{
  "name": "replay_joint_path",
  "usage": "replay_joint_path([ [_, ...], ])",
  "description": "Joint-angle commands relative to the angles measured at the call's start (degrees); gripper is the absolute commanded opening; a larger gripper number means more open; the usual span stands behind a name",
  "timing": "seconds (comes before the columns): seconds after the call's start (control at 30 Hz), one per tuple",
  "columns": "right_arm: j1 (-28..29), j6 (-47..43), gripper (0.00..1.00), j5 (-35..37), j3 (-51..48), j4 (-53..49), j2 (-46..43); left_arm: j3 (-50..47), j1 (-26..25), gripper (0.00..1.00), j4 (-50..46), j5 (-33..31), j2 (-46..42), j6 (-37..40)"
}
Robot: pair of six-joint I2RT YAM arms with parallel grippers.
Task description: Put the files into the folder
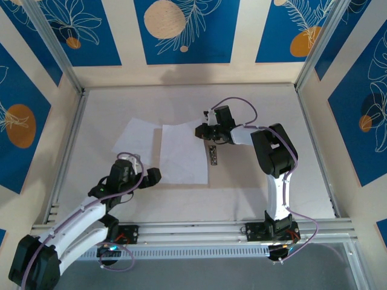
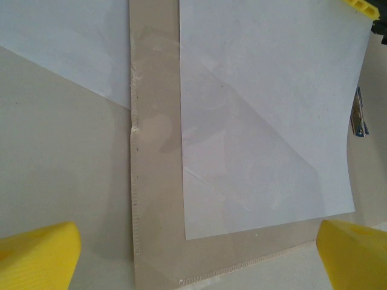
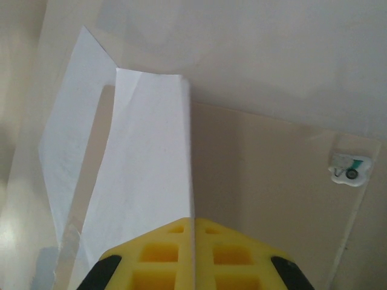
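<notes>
The right gripper is clamped on the raised upper-right edge of one white sheet. That sheet lies over the tan folder at centre frame (the metal clip sits just right of it). The second sheet lies skewed at upper left, its long axis diagonal, against the folder's left edge. The left gripper, jaws wide apart and empty, is nearer to it.

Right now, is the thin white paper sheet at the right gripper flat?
No, lifted: the right gripper pinches the white paper sheet, bending its edge.
</notes>
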Motion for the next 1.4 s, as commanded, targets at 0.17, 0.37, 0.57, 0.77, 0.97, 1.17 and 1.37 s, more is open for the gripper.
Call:
replay_joint_path([
  [0.17, 1.52, 1.45, 0.01, -0.78, -0.58, 1.16, -1.69, -0.72, 1.15, 1.0, 1.73, 1.38, 0.69, -0.5],
  [0.37, 1.72, 1.12, 0.01, -0.74, -0.11, 0.66, -1.53, -0.8, 1.33, 1.0, 1.95, 1.64, 1.0, -0.57],
  [0.57, 1.28, -1.99, 0.01, 1.19, 2.82, -2.2, -0.84, -0.8, 1.59, 1.0, 2.21, 2.14, 1.63, -0.59],
  [0.77, -0.48, -4.21, 0.01, 2.59, 2.53, -3.29, -2.26, -0.82, 1.77, 1.0, 2.28, 2.42, 1.7, -0.55],
  [0.97, -0.94, -3.8, 0.01, 1.27, 1.76, -2.3, -2.42, -0.74, 2.11, 1.0, 2.91, 3.02, 2.87, -0.59],
  [1.17, 0.5, -2.4, 0.01, -0.98, 1.64, -1.57, -1.47, -0.63, 2.3, 1.0, 3.27, 3.32, 3.61, -0.72],
  [1.37, 2.21, -4.11, 0.01, -1.48, 1.48, -2.33, -2.13, -0.8, 2.47, 1.0, 3.18, 3.32, 3.29, -0.84],
])
